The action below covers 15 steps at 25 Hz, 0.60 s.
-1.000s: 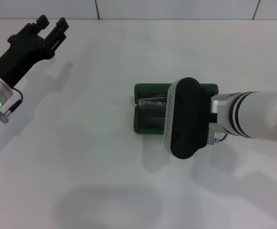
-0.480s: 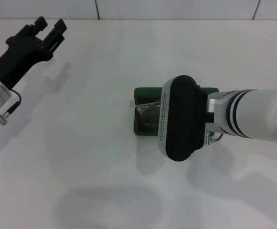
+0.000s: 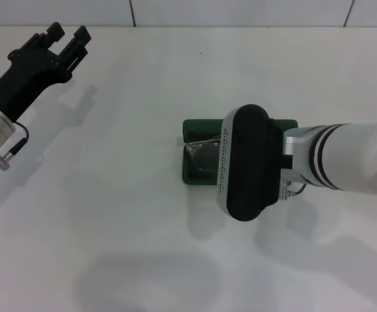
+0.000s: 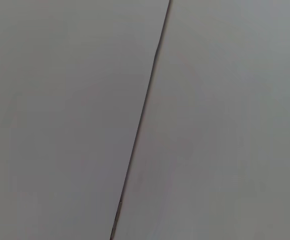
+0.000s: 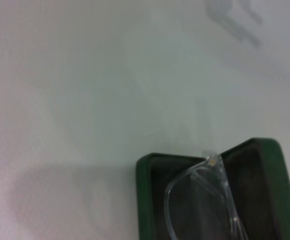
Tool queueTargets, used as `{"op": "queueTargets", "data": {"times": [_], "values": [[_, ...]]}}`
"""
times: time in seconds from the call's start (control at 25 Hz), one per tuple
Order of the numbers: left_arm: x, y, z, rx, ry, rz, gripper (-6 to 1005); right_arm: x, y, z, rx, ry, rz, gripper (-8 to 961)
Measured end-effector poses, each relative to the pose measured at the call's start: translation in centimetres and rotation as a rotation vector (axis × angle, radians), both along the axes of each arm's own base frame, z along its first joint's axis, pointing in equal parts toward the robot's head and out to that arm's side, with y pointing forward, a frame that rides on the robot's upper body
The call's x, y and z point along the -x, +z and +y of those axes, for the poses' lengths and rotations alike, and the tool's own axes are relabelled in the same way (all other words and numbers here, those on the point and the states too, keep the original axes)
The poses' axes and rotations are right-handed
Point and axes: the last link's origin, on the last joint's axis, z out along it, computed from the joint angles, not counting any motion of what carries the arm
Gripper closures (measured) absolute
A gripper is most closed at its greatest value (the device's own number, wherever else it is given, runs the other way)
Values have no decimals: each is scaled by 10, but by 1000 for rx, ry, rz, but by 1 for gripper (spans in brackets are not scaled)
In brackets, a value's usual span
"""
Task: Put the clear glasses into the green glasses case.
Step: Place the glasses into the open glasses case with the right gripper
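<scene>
Looking at it now, the right gripper (image 3: 250, 164) is still over the open case (image 3: 198, 172) mid-bench, glasses (image 5: 205, 200) lying inside, so placement looks done. Can't tell its fingers' state. Left gripper (image 3: 62, 40) idles at the far-left corner, fingers spread.

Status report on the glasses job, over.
Right pincer hidden under its wrist, above the green glasses case. Clear glasses in the open case. Left pincer parked far left, open.
</scene>
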Motion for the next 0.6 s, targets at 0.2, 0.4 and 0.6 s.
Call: {"op": "queueTargets", "data": {"times": [0.2, 0.4, 0.6], "values": [[-1, 0, 1, -1, -4, 2, 399, 0, -1, -7, 30, -32, -21, 482], [-3, 1, 3, -3, -10, 6, 399, 7, 0, -14, 65, -50, -20, 486], [-3, 2, 4, -5, -12, 11, 398, 9, 0, -21, 93, -61, -21, 487]]}}
